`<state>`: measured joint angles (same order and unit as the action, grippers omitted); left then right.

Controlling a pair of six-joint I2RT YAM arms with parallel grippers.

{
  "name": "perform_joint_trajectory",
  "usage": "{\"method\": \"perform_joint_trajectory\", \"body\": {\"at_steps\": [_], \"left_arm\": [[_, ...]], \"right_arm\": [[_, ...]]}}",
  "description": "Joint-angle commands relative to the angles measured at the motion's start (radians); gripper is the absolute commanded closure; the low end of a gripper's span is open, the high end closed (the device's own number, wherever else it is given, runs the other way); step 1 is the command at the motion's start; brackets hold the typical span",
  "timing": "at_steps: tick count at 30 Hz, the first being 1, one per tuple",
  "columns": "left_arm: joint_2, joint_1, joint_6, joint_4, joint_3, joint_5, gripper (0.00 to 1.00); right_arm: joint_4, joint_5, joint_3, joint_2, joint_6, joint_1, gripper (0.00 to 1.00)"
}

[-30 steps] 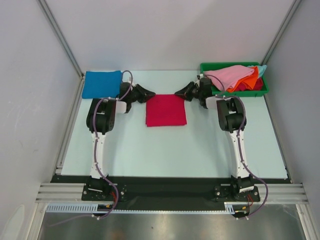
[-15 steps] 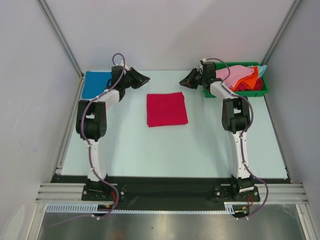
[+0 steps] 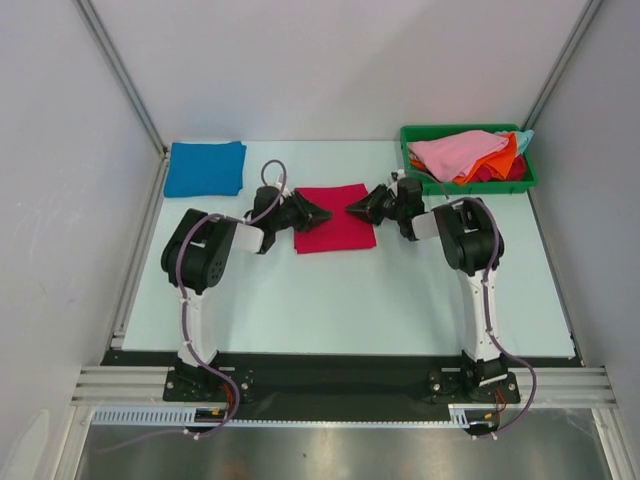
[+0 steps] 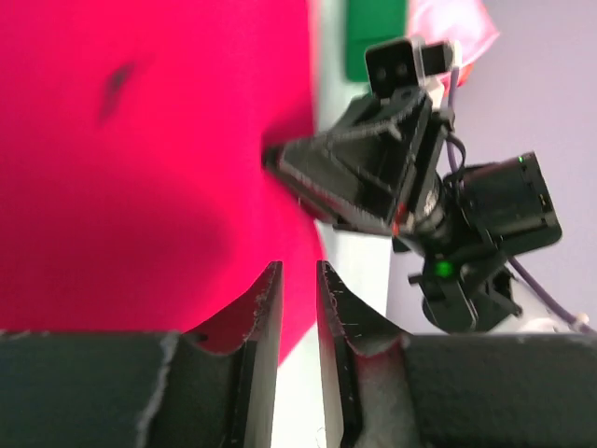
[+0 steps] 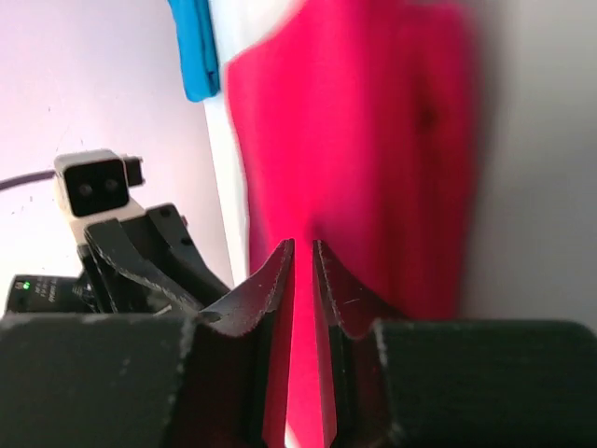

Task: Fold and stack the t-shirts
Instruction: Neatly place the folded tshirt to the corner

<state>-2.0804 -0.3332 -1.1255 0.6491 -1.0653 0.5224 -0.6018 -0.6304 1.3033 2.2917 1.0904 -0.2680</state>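
Observation:
The crimson t-shirt (image 3: 335,220) lies folded into a flat square at the middle of the table. It also shows in the left wrist view (image 4: 140,168) and in the right wrist view (image 5: 373,140). My left gripper (image 3: 320,213) is low over the shirt's middle, its jaws nearly together with nothing between them (image 4: 298,266). My right gripper (image 3: 352,209) is low over the shirt, just right of its middle, jaws likewise a narrow slit and empty (image 5: 303,243). A folded blue t-shirt (image 3: 205,168) lies at the back left. Pink (image 3: 450,152), orange (image 3: 497,160) and light blue (image 3: 524,137) t-shirts lie crumpled in the bin.
The green plastic bin (image 3: 528,182) stands at the back right corner of the table. Metal frame rails run along the table's left and right sides. The two grippers face each other tip to tip across the crimson shirt.
Both grippers were low at the back of the table half a second ago. They have come forward to the crimson shirt's middle.

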Motion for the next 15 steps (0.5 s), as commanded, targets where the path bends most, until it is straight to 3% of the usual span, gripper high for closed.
{"method": "perform_joint_trajectory", "body": {"at_steps": [1,5,12,15], "left_arm": [[-0.007,0.014,0.013,0.127,0.060,-0.001,0.75],[-0.030,0.033,0.063,0.084,0.062,0.036,0.76],[0.129,0.019,0.184,-0.140,-0.024,0.071,0.73],[0.190,0.007,0.204,-0.202,-0.004,0.067,0.72]], "right_arm": [[-0.250,-0.005,0.001,0.063,0.069,0.026,0.82],[-0.198,-0.040,0.030,0.080,0.031,0.058,0.83],[0.144,-0.132,0.048,-0.101,-0.134,0.079,0.83],[0.177,-0.164,0.010,-0.161,-0.130,0.063,0.83]]}}
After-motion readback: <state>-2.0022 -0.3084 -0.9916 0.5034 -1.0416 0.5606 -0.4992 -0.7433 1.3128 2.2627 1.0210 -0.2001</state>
